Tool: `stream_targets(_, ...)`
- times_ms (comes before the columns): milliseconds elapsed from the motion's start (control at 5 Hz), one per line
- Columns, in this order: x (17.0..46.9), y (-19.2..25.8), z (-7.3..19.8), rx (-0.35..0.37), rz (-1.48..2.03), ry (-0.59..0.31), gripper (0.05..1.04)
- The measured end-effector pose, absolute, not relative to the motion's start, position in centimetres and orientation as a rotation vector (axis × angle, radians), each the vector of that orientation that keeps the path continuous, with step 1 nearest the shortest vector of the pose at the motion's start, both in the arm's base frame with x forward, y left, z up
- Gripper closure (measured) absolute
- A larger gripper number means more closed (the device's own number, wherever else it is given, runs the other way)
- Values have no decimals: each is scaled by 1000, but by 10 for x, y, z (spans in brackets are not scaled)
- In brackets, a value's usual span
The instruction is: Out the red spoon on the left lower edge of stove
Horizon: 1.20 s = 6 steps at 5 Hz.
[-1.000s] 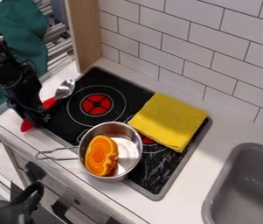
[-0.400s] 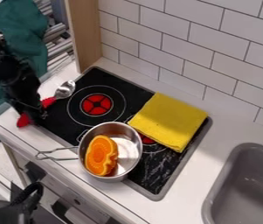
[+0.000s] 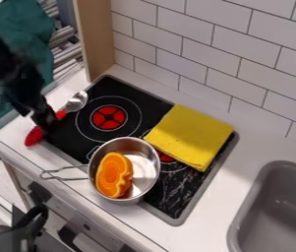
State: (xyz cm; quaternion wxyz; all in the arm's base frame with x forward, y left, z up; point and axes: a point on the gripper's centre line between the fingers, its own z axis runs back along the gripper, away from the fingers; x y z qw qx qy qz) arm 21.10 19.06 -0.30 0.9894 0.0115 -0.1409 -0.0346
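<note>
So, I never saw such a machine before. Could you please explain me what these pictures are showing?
The black machine at upper left is a robot arm. A fixed camera looks down at a slant on the counter. On the black stove are a metal pot with an orange slice inside, and a folded yellow cloth. A grey sink is at right. The arm's gripper is over the red handle of a spoon at the stove's left edge; whether it holds the spoon, I cannot tell.
</note>
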Motion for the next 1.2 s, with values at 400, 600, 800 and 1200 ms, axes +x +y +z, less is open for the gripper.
stream_targets(400,233,151,38,30,-135,-153,82)
stream_targets(600,247,135,46,37,-114,-114,82)
stream_targets(800,255,110,48,1,-30,-93,82)
stream_targets(1200,272,78,56,-27,17,-126,82)
